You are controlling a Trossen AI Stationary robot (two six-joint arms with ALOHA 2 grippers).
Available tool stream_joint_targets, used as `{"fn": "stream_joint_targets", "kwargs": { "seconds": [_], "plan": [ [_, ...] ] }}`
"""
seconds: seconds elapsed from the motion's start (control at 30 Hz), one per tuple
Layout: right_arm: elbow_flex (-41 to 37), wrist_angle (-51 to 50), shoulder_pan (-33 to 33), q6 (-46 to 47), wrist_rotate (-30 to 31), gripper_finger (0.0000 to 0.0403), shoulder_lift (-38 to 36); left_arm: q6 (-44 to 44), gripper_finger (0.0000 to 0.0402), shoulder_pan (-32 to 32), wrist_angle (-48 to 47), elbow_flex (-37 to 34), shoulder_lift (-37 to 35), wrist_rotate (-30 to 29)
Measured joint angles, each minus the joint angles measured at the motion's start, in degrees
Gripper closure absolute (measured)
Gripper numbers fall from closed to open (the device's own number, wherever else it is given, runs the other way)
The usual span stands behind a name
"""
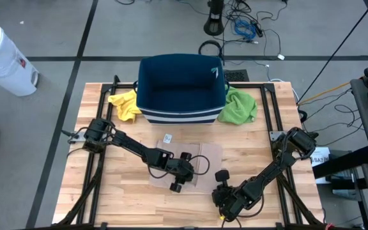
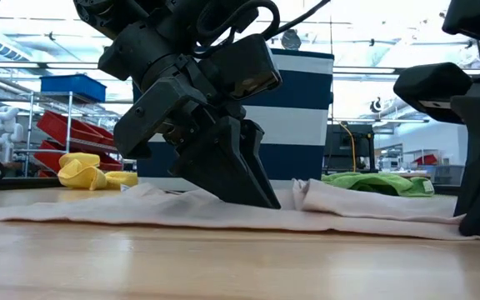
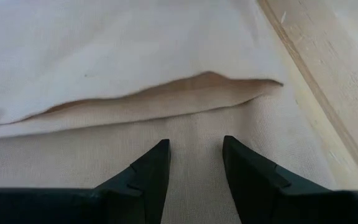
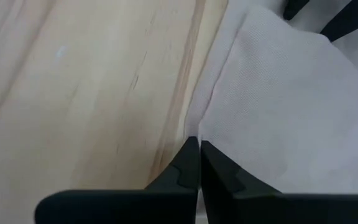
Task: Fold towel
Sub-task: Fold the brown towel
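A beige towel [image 1: 190,160] lies flat on the wooden table, partly folded, with an upper layer's edge [image 3: 166,93] showing in the left wrist view. My left gripper [image 1: 181,174] is open over the towel's middle [image 3: 194,144], and in the low view it slants down onto the cloth [image 2: 252,192]. My right gripper [image 1: 221,186] is shut at the towel's near right edge [image 4: 199,144]. It stands at the right of the low view [image 2: 477,212]. My left gripper's open fingertips [image 3: 160,152] seem to rest on the towel's flat upper surface [image 3: 194,124], slanting down from above. Nothing is between them. My right gripper pinches the towel's edge [image 4: 194,127] between its two shut fingers, coming from above. The cloth there lies on the table, slack; one layer or several, I cannot tell.
A dark blue bin with white stripes [image 1: 181,89] stands at the table's far side. A yellow cloth [image 1: 125,105] lies to its left and a green cloth [image 1: 238,105] to its right. A small white tag [image 1: 167,138] lies near the towel. Bare wood [image 1: 286,160] shows right of the towel.
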Motion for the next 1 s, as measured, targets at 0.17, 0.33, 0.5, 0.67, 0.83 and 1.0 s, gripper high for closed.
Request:
{"fn": "stream_joint_targets", "kwargs": {
  "seconds": [0.17,0.33,0.5,0.67,0.83,1.0],
  "plan": [
    [0.0,-0.4,0.1,0.0,-0.4,0.0403,-0.9,0.0,0.0243,0.0,0.0,0.0,0.0,0.0],
    [0.0,-1.2,0.2,-0.4,0.6,0.0403,-2.6,0.0,0.0243,0.0,0.0,0.0,0.0,0.0],
    [0.0,-2.2,0.2,-0.5,-0.7,0.0403,-2.9,-0.1,0.0243,0.0,0.0,0.0,0.0,0.0],
    [0.0,-2.6,1.0,-0.5,-1.1,0.0403,-2.9,-0.1,0.0243,0.0,0.0,0.0,0.0,0.0],
    [0.0,-2.6,1.3,-0.2,-1.0,0.0403,-2.9,-0.1,0.0243,0.0,0.0,0.0,0.0,0.0],
    [0.0,-2.5,1.3,-0.4,-1.0,0.0393,-2.9,-0.1,0.0243,0.0,0.0,0.0,0.0,0.0]
  ]
}}
